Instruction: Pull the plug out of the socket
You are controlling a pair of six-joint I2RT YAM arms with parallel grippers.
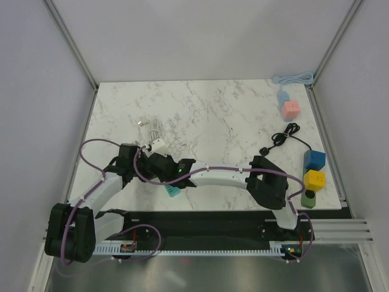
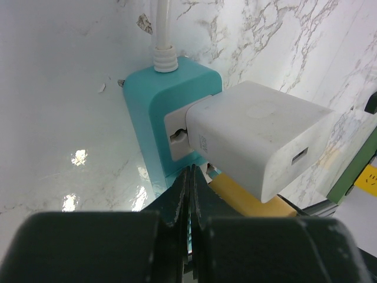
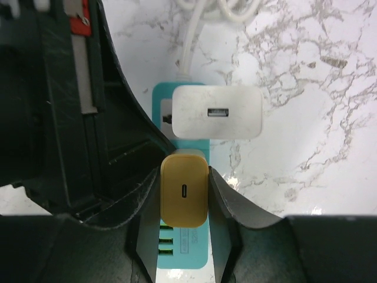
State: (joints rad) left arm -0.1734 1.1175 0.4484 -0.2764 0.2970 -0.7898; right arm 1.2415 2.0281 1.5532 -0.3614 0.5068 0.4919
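A teal power strip [image 3: 184, 258] lies on the marble table, with a white charger [image 3: 218, 112] and a yellow plug [image 3: 184, 190] plugged into it. My right gripper [image 3: 184, 194] is shut on the yellow plug, one finger on each side. In the left wrist view, the strip [image 2: 171, 88] stands with the white charger [image 2: 259, 132] and the yellow plug [image 2: 247, 197] sticking out. My left gripper [image 2: 191, 172] is shut, its tips against the strip's near edge. In the top view both grippers meet over the strip [image 1: 172, 191], left [image 1: 146, 159] and right [image 1: 169, 167].
The strip's white cord [image 1: 155, 128] is coiled behind it. At the right edge stand a pink cube [image 1: 291, 109], a blue cube [image 1: 315, 159] and a yellow cube [image 1: 314, 180] on a green strip [image 1: 309, 199]. A black cable [image 1: 283, 137] lies nearby.
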